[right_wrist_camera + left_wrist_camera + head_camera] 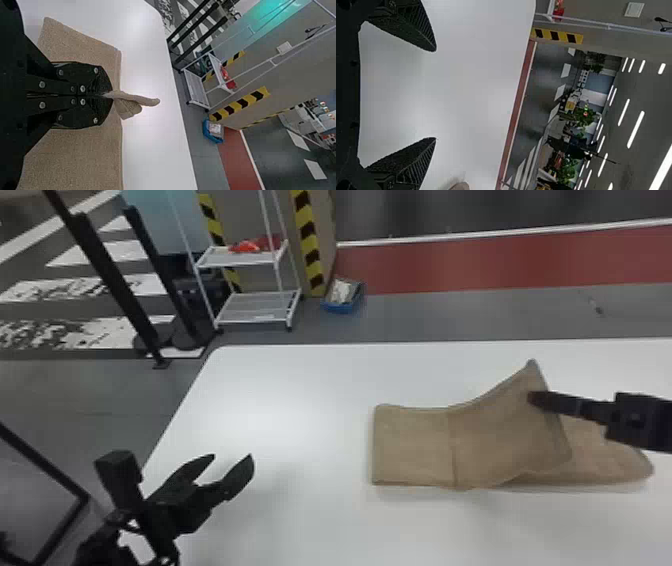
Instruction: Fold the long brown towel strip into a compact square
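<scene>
Right claw (pixel 536 399) clamps a raised flap of brown towel strip (pixel 415 447), remainder below and leftward on table (pixel 280 390); left claw (pixel 233 456) gapes well apart; off-centre pinch may let loose corner sag, skewing fold.

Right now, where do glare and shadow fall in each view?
Head view: pale sheen on the table, soft shadow beside the left gripper, faint shadow along the towel's near edge; left wrist view: ceiling lights glow as white strips; right wrist view: bright patch on the table, beside the towel.
</scene>
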Controlling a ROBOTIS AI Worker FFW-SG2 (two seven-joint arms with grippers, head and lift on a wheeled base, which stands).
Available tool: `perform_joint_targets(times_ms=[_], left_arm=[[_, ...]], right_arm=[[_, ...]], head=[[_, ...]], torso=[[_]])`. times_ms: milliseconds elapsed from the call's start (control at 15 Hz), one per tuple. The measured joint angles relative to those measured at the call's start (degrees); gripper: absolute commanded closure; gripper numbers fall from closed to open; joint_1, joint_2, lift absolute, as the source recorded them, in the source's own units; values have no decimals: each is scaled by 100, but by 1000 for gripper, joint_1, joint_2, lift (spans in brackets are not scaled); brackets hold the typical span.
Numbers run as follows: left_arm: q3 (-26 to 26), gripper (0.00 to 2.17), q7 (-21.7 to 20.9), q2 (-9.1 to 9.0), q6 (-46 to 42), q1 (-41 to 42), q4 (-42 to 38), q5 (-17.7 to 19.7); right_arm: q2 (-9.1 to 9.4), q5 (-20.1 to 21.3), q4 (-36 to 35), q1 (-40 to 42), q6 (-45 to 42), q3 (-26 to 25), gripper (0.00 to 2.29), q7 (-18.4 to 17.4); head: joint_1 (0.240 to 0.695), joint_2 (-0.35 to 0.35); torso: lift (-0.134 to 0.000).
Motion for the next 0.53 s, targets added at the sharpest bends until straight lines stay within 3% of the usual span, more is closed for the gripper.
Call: perform_joint_targets(times_ms=[267, 533], left_arm=[[1, 87, 29, 4, -146, 1, 44, 0], [-59, 87, 69, -11, -201, -14, 94, -43]], right_arm=[[0, -41, 166, 224, -348, 156, 1484, -287], [0, -442, 65, 158, -453, -262, 1480, -294]], head=[[695, 232], [695, 210]], torso=[[-125], [-125]])
